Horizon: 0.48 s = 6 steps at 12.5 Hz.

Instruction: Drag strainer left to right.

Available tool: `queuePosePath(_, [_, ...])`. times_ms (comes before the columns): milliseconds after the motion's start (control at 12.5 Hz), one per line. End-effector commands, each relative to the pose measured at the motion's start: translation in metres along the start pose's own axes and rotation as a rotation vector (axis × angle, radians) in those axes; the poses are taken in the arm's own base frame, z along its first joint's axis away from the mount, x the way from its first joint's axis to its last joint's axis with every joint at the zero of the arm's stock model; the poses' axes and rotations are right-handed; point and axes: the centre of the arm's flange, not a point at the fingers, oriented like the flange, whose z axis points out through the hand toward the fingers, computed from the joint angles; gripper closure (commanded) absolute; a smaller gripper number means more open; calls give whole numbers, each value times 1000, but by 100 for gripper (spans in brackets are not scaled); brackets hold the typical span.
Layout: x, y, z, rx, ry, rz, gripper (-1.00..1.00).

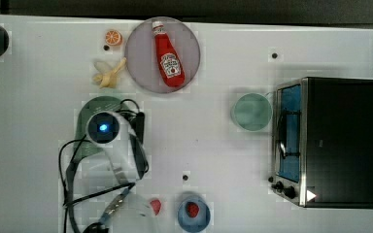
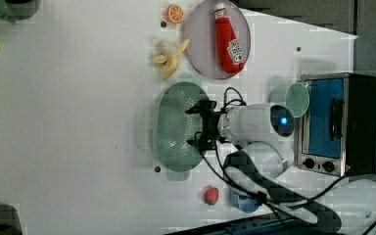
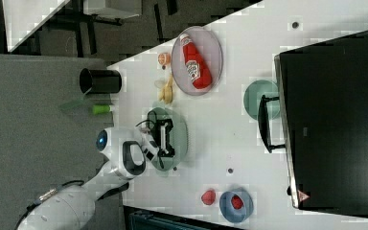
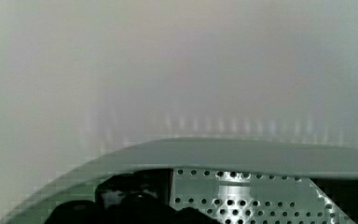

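The strainer (image 2: pixel 174 127) is a pale green oval colander with small holes in its middle, lying flat on the white table. In the top view the arm covers most of the strainer (image 1: pixel 102 103). My gripper (image 2: pixel 194 126) hangs over the strainer's side nearest the left view's right, open, its black fingers spread wide with nothing between them. In the right view the gripper (image 3: pixel 166 139) sits above the strainer (image 3: pixel 179 136) in the same way. The wrist view shows the strainer's rim (image 4: pixel 242 151) and holes close up.
A lilac plate (image 1: pixel 136 53) holding a ketchup bottle (image 1: pixel 167 56) lies beyond the strainer, with a banana (image 1: pixel 108 74) and an orange slice (image 1: pixel 113 37) beside it. A small green dish (image 1: pixel 251 111) sits before the toaster oven (image 1: pixel 340 141). A blue bowl (image 1: pixel 182 218) and a strawberry (image 1: pixel 155 206) lie near the front edge.
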Motion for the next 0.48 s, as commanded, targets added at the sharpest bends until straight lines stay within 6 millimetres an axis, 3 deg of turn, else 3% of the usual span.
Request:
queuePosePath(80, [43, -15, -19, 23, 7, -62, -100])
queuePosePath(480, [104, -18, -25, 21, 27, -133, -100])
